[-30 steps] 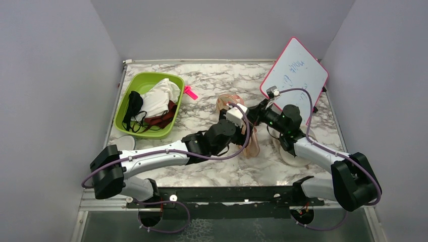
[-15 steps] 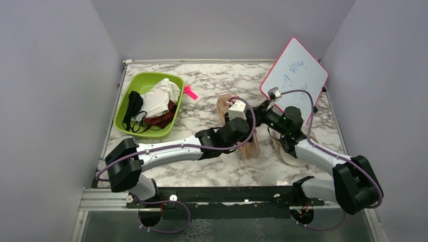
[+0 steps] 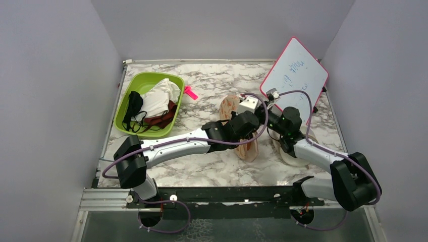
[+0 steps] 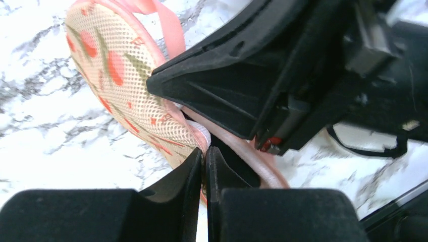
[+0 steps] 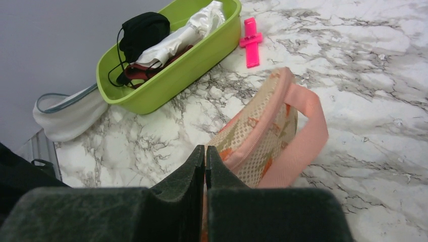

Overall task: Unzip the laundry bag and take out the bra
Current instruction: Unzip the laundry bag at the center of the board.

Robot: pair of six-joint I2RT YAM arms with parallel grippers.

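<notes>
Left pincer [image 4: 204,157], fingers pressed together, pinches the pink zipper edge of the peach carrot-printed mesh laundry pouch [image 4: 113,83]. The right pincer [image 5: 205,154] is clamped on it too, on the marble worktop [image 5: 378,75] right of the green plastic tub [image 5: 169,84].

1. The laundry bag [image 4: 121,85] is open-weave mesh cloth, smoother along its pink border.
2. The table [image 5: 383,60] looks like marble, smooth with a slight sheen.
3. The bin [image 5: 202,60], upper left, is glossy green plastic.
4. The right gripper [image 5: 205,151] is matt, faintly grainy black plastic.
</notes>
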